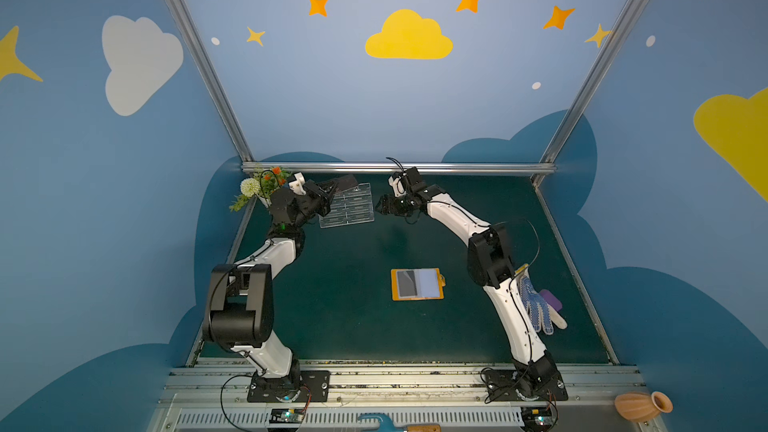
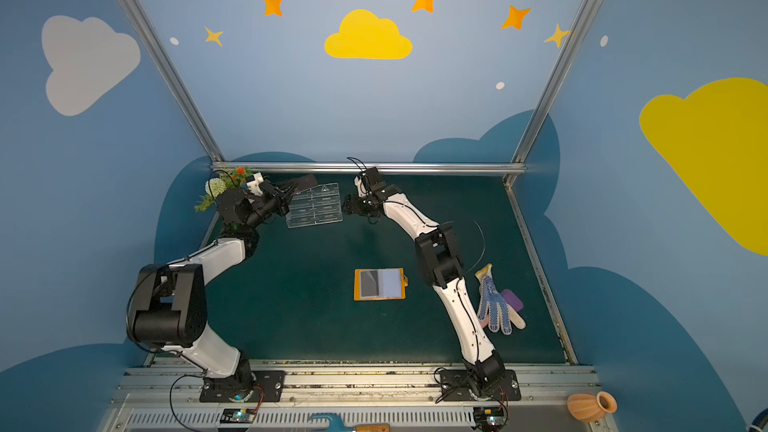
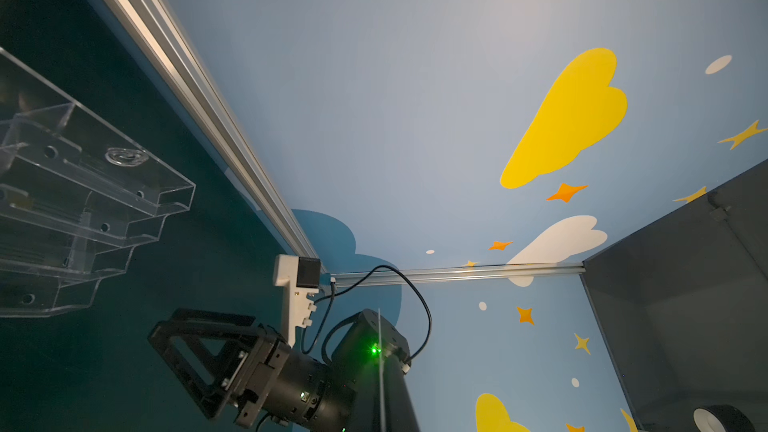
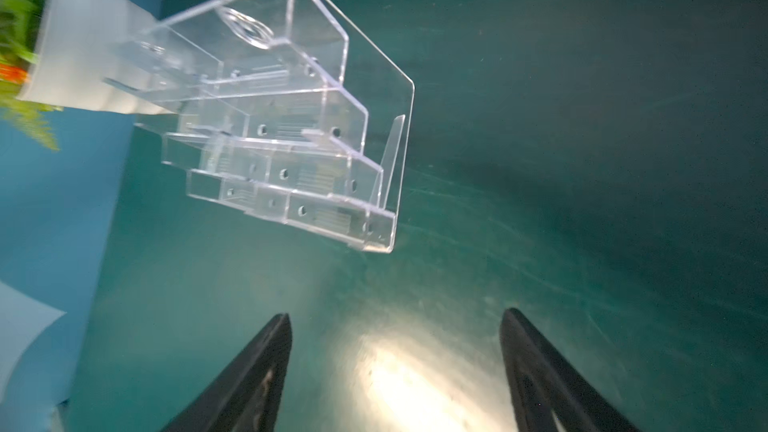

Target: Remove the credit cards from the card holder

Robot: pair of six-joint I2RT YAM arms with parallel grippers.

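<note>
Nearest my bases, a clay vase (image 1: 642, 406) lies on its side on the metal rail, off the table (image 1: 332, 317). A little further out, beside my right arm, a dotted work glove (image 1: 536, 305) lies flat with a purple block (image 1: 552, 300) touching its outer edge. In the middle of the table is the card holder (image 1: 417, 284), lying open and flat, well apart from both of my claws, with its small snap tab on my right. Its clear sleeve page on my left shows a grey rectangle, and whether that is a card I cannot tell. At the far end stands the clear acrylic stand (image 1: 347, 207), its tiers facing me. My right claw (image 1: 380, 205) hangs just beside the stand's right edge without touching it. Its fingers (image 4: 274, 347) are spread apart with only bare table between them in the right wrist view. My left claw (image 1: 334, 189) is at the stand's far left corner, pinched together on a dark credit card (image 1: 347, 182) that sticks out over the top tier. Behind that arm, in the far left corner, a white pot of flowers (image 1: 259, 189) stands against the wall.
</note>
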